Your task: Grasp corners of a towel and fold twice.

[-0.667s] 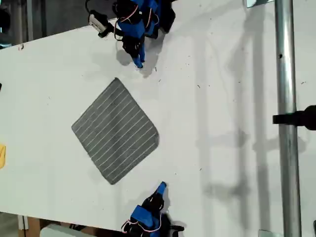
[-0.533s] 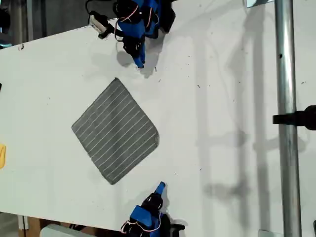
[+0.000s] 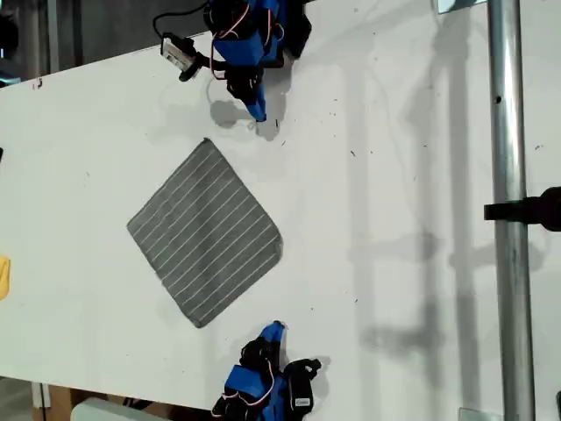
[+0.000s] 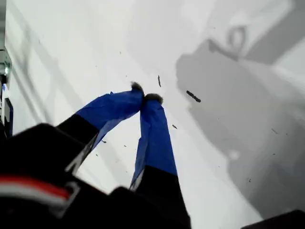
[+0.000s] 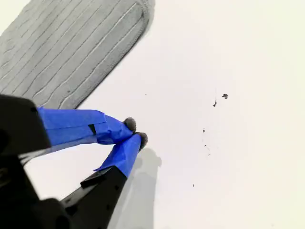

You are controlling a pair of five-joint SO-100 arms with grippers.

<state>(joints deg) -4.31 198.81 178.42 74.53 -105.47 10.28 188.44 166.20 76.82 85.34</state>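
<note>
The towel [image 3: 205, 232] lies flat, turned like a diamond, left of centre on the white table [image 3: 394, 175] in the exterior view. My second gripper [image 5: 135, 132], clenched on nothing, hovers just beside the towel's edge near one corner [image 5: 143, 9]. My first gripper [image 4: 144, 96], pinched empty, hangs over bare table, apart from the towel. No writing reads. A yellow object [image 3: 3, 276] sits at the exterior view's left edge, a metal pole [image 3: 508, 210] at its right.

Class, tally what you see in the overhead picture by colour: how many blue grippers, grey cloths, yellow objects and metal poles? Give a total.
Blue grippers: 2, my first gripper and my second gripper
Grey striped towel: 1
Yellow object: 1, cut off by the edge
Metal pole: 1
Total: 5
</note>
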